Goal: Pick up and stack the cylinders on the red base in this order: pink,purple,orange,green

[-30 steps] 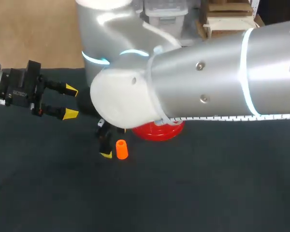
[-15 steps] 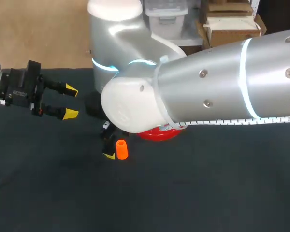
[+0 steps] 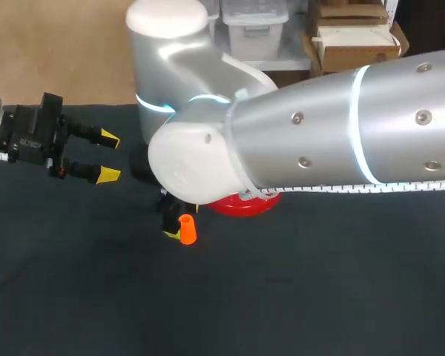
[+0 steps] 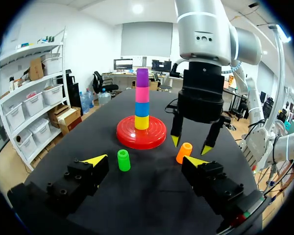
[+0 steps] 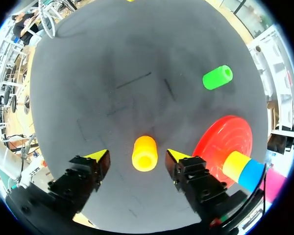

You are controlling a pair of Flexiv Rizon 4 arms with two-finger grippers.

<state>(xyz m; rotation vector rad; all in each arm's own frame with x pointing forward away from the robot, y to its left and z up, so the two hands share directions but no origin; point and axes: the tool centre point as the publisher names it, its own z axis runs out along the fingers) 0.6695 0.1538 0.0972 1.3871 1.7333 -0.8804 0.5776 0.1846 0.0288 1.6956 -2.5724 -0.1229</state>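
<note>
Left claw point(image 4: 146, 160): yours, spread wide, well apart from the red base point(image 4: 154, 134).
Green cylinder point(image 4: 123, 160): upright on the counter point(image 4: 152, 196), near the base.
Orange cylinder point(image 5: 144, 152): beside the base, between your right claw's point(image 5: 137, 154) wide fingers, untouched.
Base: carries yellow, blue, pink, purple.

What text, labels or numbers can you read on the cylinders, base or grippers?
left gripper: small pale print on its black body in the head view, too blurred to read.
orange cylinder: none.
green cylinder: none.
red base: none.
</note>
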